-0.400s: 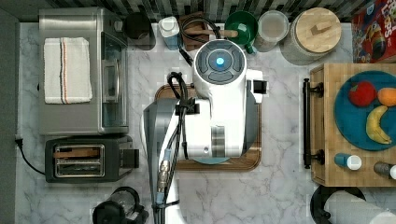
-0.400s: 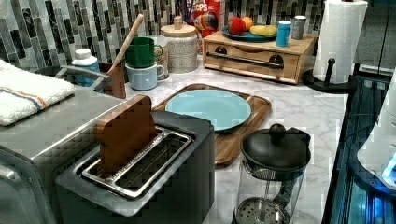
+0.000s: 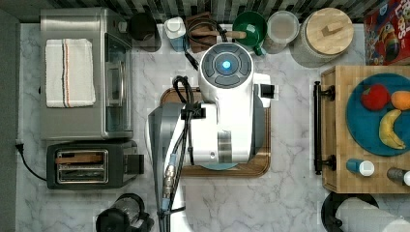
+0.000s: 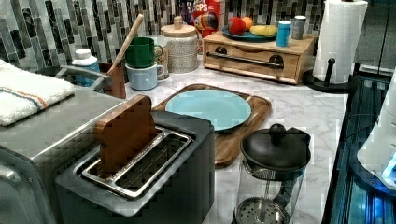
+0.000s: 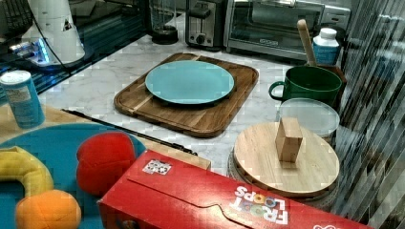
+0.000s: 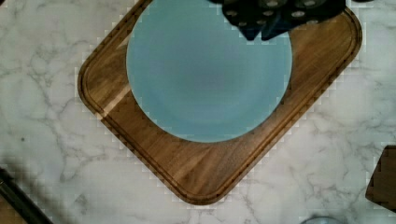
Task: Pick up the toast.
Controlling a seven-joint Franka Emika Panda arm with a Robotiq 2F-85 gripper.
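Against the picture from a moment before, we see nothing shifted: the white and grey robot arm (image 3: 227, 121) stays above the light blue round plate (image 4: 208, 108) on the brown wooden tray (image 4: 258, 112) mid-counter. The dark fingers (image 6: 275, 14) show at the edge of the wrist view; we cannot tell how far they are spread, and they touch nothing. The brown slice of toast (image 4: 125, 133) stands upright in the black toaster (image 4: 154, 186) near the counter's corner. The red cereal box (image 5: 229, 198) reads "FROOT LOOPS".
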